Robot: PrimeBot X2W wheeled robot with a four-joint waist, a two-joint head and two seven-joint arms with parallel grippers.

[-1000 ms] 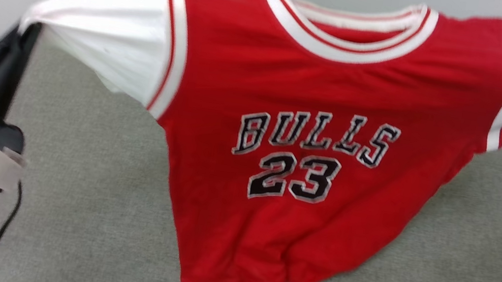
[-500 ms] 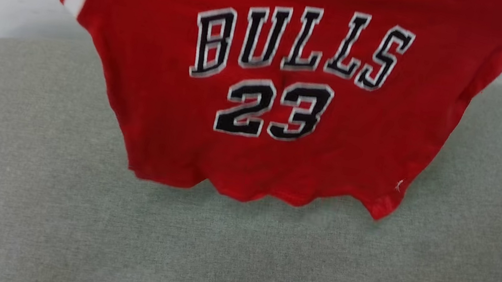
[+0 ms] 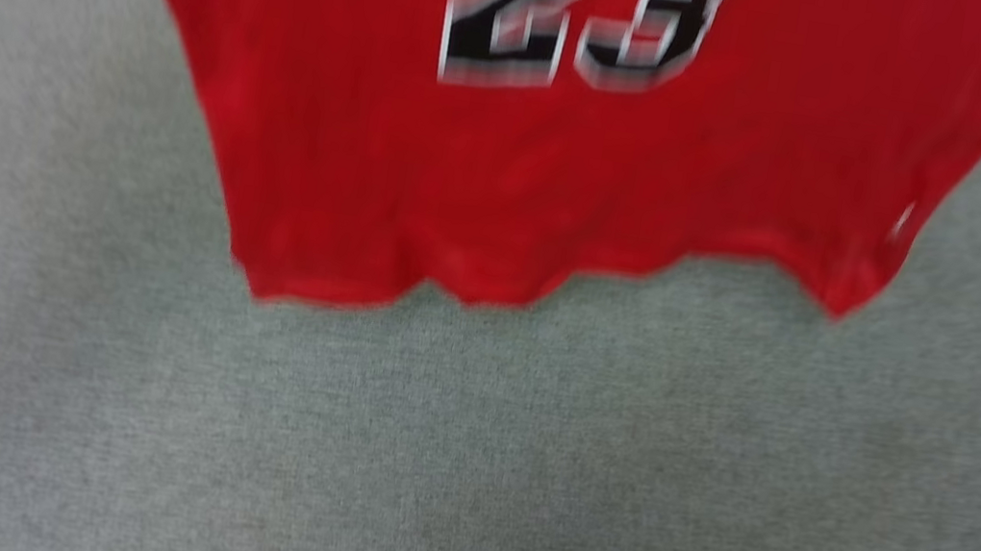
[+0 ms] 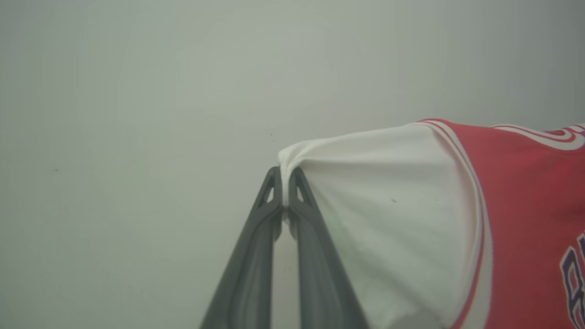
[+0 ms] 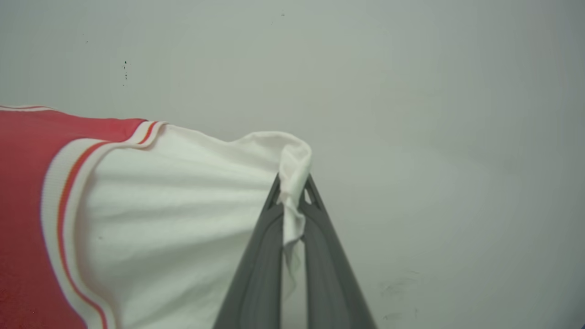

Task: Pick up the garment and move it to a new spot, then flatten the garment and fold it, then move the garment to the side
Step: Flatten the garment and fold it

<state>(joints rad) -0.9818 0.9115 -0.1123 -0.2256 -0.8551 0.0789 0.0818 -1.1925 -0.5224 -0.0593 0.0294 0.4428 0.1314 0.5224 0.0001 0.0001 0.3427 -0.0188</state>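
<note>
we hold the garment (image 3: 565, 170) spread wide: left gripper (image 4: 284, 177) clamps one white sleeve tip, right gripper (image 5: 292, 183) the other (hem hanging over the grey surface (image 3: 462, 466)).

Item: garment (image 3: 563, 179), red, blurred, black-and-white "23" on front.
Hem: wavy, over far part of grey fabric surface (image 3: 462, 466); contact undetermined.

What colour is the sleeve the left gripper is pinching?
The sleeve is plain white; left wrist view shows it best.
</note>
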